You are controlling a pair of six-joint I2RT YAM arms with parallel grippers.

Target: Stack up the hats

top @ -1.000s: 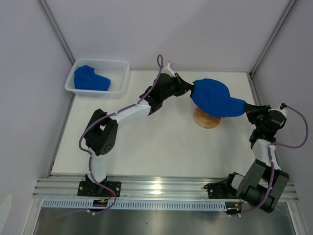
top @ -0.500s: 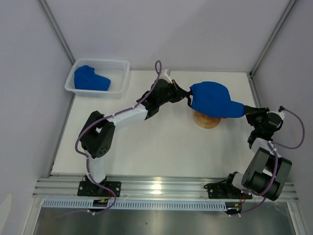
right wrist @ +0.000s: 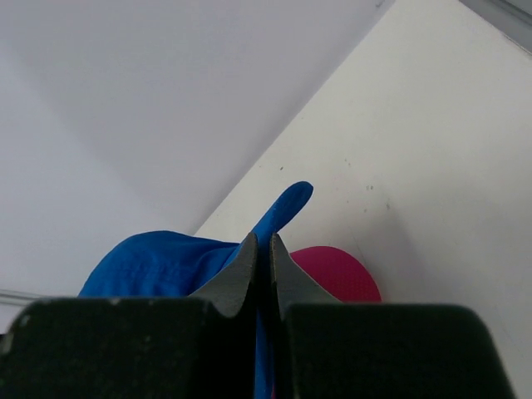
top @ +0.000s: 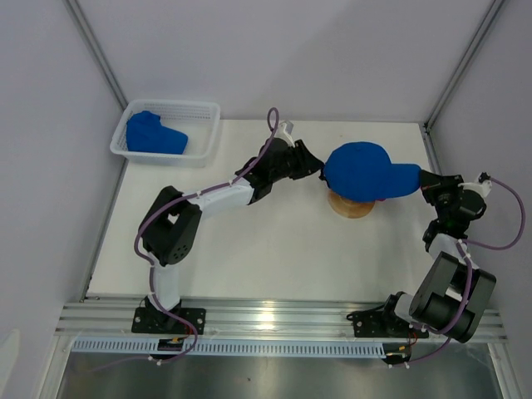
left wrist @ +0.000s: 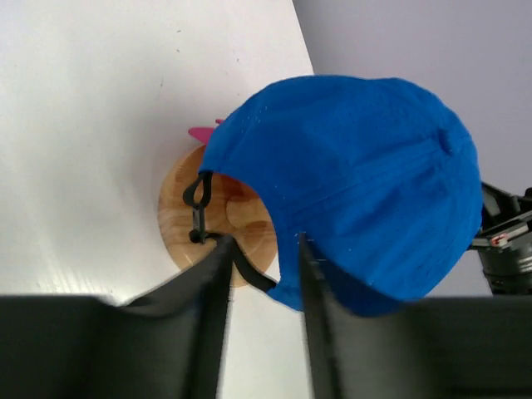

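Observation:
A royal blue hat (top: 366, 170) hangs over the round wooden stand (top: 353, 204), with a magenta-pink hat (right wrist: 337, 270) under it; a pink edge also shows in the left wrist view (left wrist: 202, 133). My right gripper (top: 426, 179) is shut on the blue hat's brim (right wrist: 287, 204). My left gripper (top: 318, 169) is open at the hat's back edge (left wrist: 287, 291), and the hat's black strap (left wrist: 198, 212) hangs against its left finger (left wrist: 218, 258). A second blue hat (top: 154, 133) lies in the white mesh basket (top: 199, 110).
The basket stands at the table's far left corner. The wooden stand (left wrist: 220, 220) sits right of the table's middle. Grey walls close in on the left, back and right sides.
The blue hat has settled lower and rounder over the stand. My right gripper has moved a little away from me with the brim. My left gripper has stayed by the back edge.

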